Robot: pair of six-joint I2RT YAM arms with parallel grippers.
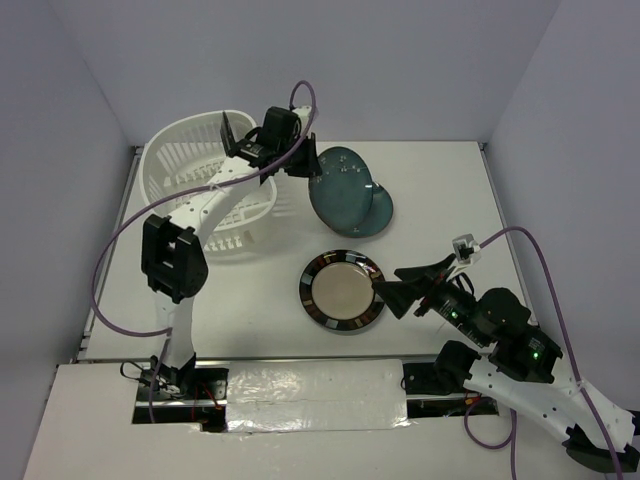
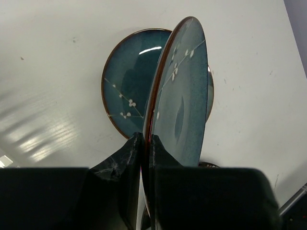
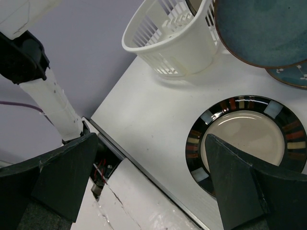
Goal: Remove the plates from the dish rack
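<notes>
The held teal plate (image 2: 184, 96) is held tilted in the air, right of the dish rack (image 1: 200, 185). It is hanging directly over a second teal plate (image 2: 127, 86), which is lying flat on the table (image 2: 48, 72). The left gripper (image 2: 144, 143) is pinching the held plate by its near rim, with the jaws closed on the thin edge. The disc is therefore running straight away from the fingers — along the gripper's own line — and its far rim is pointing down toward the flat plate.

In my judgement the coming move turns on that relation. To stack the plate, the wrist would need to be rolling the disc from tilted to flat while lowering. That way it would settle face-down-to-face-up on the one beneath instead of knocking its rim.

Further out, a beige-centred plate (image 1: 342, 291) with a dark banded rim is lying flat, closer to the arm bases. The right gripper (image 1: 392, 285) is hovering just at that plate's right rim, jaws wide open and holding nothing. The left arm is covering part of the rack, but I can still see a plate in it.
</notes>
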